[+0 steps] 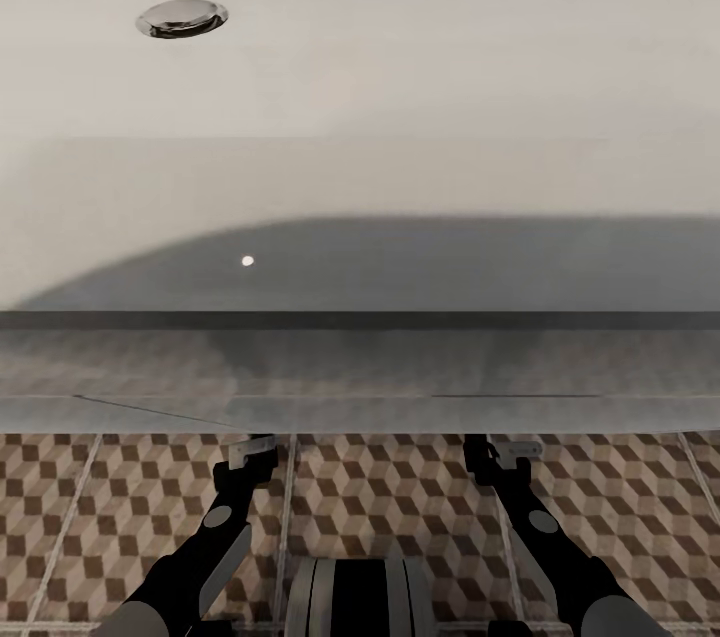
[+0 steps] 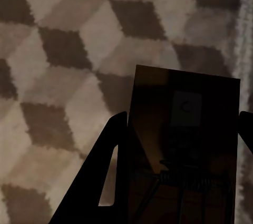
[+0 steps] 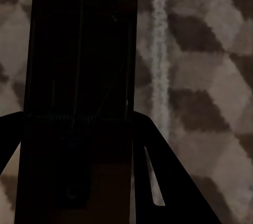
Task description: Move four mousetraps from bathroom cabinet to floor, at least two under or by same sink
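Note:
The white bathroom sink (image 1: 400,97) spans the head view from above, and both arms reach toward its front edge over the bathroom floor (image 1: 390,502). My left gripper (image 1: 250,452) is shut on a mousetrap (image 2: 184,129), a dark board with a wire spring, held between the fingers (image 2: 108,176) just above the cube-patterned tiles. My right gripper (image 1: 500,452) is shut on a second mousetrap (image 3: 79,76), which sits between its fingers (image 3: 153,171) beside a pale grout line (image 3: 158,50). The cabinet is out of view.
The sink's chrome drain (image 1: 182,18) lies at the far left of the basin. Its front panel (image 1: 360,377) overhangs the floor just ahead of both grippers. My own base (image 1: 355,597) sits between the arms at the near edge.

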